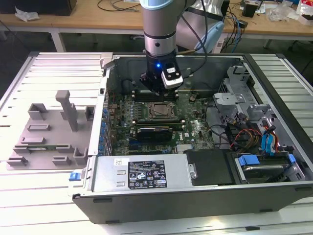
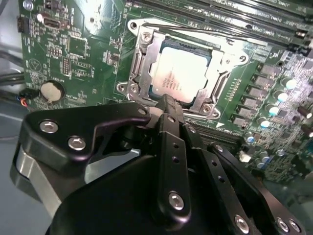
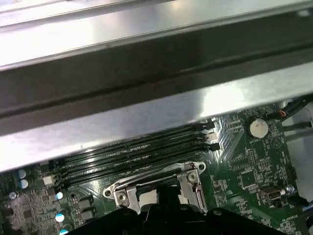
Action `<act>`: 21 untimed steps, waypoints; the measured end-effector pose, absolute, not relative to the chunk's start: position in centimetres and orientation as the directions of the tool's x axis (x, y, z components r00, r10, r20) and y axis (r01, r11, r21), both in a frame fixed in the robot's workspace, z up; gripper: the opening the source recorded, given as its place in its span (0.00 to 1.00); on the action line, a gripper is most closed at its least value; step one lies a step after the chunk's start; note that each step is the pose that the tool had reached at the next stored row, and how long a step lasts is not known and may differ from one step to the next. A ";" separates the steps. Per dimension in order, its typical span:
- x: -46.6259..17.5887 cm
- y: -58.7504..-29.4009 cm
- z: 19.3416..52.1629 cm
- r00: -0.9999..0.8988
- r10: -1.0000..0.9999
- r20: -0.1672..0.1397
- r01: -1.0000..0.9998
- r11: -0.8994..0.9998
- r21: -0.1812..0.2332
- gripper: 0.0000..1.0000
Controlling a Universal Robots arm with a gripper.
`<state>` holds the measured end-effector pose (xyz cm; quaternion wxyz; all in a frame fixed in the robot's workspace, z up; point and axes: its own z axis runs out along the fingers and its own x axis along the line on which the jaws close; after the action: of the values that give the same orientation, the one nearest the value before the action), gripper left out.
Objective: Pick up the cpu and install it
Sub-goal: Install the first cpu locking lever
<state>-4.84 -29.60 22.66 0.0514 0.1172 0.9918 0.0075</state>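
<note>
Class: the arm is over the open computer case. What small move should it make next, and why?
Probably a short lift straight up. In the second wrist view the cpu lies flat inside the socket frame, seemingly seated, and the gripper hangs close over one edge, so rising clear should avoid nudging it.

a pale slatted worktop point(image 1: 29, 205) fills the foreground, with cluttered wooden desks point(image 1: 83, 19) along the back.
</note>
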 end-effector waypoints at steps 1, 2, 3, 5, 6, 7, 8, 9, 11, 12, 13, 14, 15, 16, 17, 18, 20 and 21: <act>-4.8 -29.6 22.6 -0.972 0.212 -0.099 0.211 0.977 0.023 0.11; -4.8 -29.6 22.6 -0.976 0.192 -0.098 0.193 0.981 0.007 0.11; -4.8 -29.6 22.6 -0.978 0.181 -0.099 0.183 0.983 -0.005 0.11; -4.8 -29.6 22.6 -0.984 0.148 -0.099 0.153 0.987 -0.042 0.11; -4.8 -29.6 22.6 -0.986 0.136 -0.098 0.142 0.989 -0.051 0.11; -4.8 -29.6 22.6 -0.987 0.128 -0.097 0.133 0.990 -0.054 0.11; -4.8 -29.6 22.6 -0.989 0.114 -0.096 0.120 0.991 -0.057 0.11; -4.8 -29.6 22.6 -0.990 0.103 -0.095 0.109 0.992 -0.059 0.11; -4.9 -29.6 22.6 -0.992 0.084 -0.095 0.090 0.994 -0.059 0.11; -4.9 -29.7 22.5 -0.993 0.070 -0.094 0.076 0.995 -0.060 0.11; -4.9 -29.8 22.5 -0.994 0.059 -0.094 0.065 0.996 -0.060 0.11; -4.9 -30.0 22.5 -0.995 0.043 -0.094 0.049 0.997 -0.060 0.11; -5.0 -30.3 22.5 -0.995 0.034 -0.094 0.040 0.997 -0.060 0.11; -5.1 -30.6 22.5 -0.995 0.028 -0.094 0.033 0.998 -0.060 0.11; -5.1 -30.7 22.4 -0.995 0.025 -0.094 0.031 0.998 -0.060 0.11; -5.1 -30.8 22.4 -0.995 0.023 -0.094 0.028 0.998 -0.060 0.11; -5.3 -31.1 22.4 -0.995 0.017 -0.094 0.023 0.998 -0.060 0.11; -5.3 -31.1 22.4 -0.995 0.017 -0.094 0.022 0.998 -0.060 0.11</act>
<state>-5.26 -31.12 22.42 0.0467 0.0097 0.9984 -0.0305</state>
